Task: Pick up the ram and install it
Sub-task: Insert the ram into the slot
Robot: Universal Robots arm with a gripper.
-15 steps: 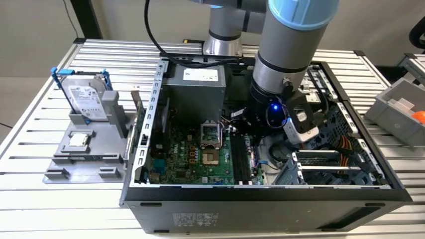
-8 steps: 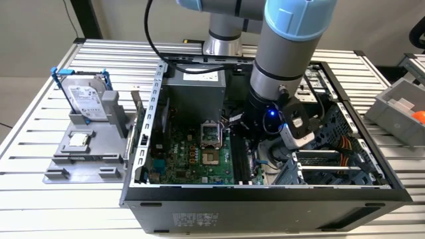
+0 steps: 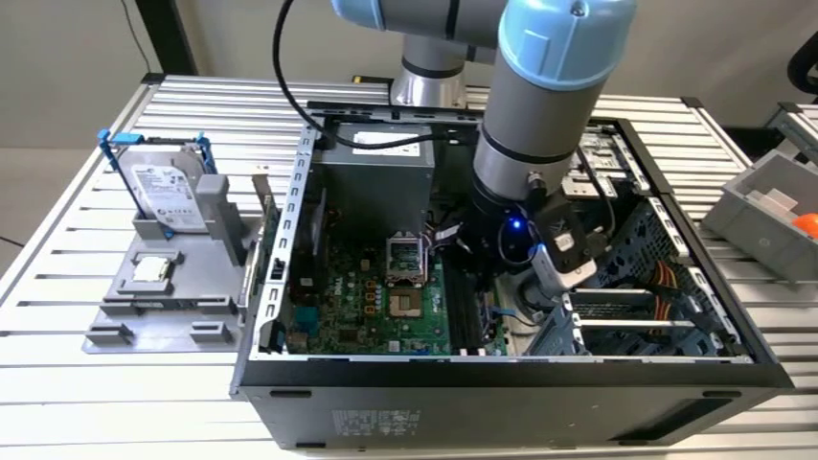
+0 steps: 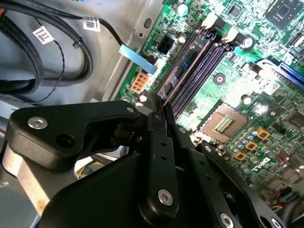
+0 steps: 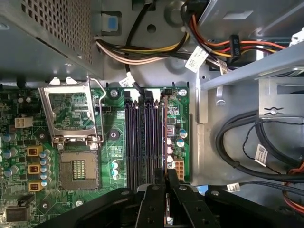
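Inside the open black computer case (image 3: 511, 369) on the slatted white counter (image 3: 102, 402), the grey-and-blue robot arm (image 3: 537, 125) reaches down over the green motherboard (image 3: 371, 307).

Landmark: the square silver processor socket (image 5: 78, 168).

- Row of long black memory slots (image 5: 137, 137) lies just beside the socket, running parallel to its edge.
- The ram (image 5: 164, 137), a long thin circuit-board stick seen edge-on with a coppery line along it, lies along the slots, on the side away from the socket. In the second wrist view the ram (image 4: 187, 66) runs the full slot length, from the white end latches back to the tool.
- Cannot tell whether it is fully seated, only resting in the slot mouth, or not yet in a slot.
- Black two-fingered tool (image 5: 167, 183) sits at the end of the slot row on the socket's far side. Its fingers are drawn close together with the stick's near end between them, so I read it as gripping the ram.
- In the second wrist view the tool (image 4: 159, 111) lines up with the stick's long edge.

Handling judgement: the stick looks light and stiff along its length, but thin and brittle if twisted. The flat faces carry chips, and the bottom contacts should stay untouched. Best hold is across the two flat faces near the top edge, kept square to the slot. A tilted grip would likely bind it.
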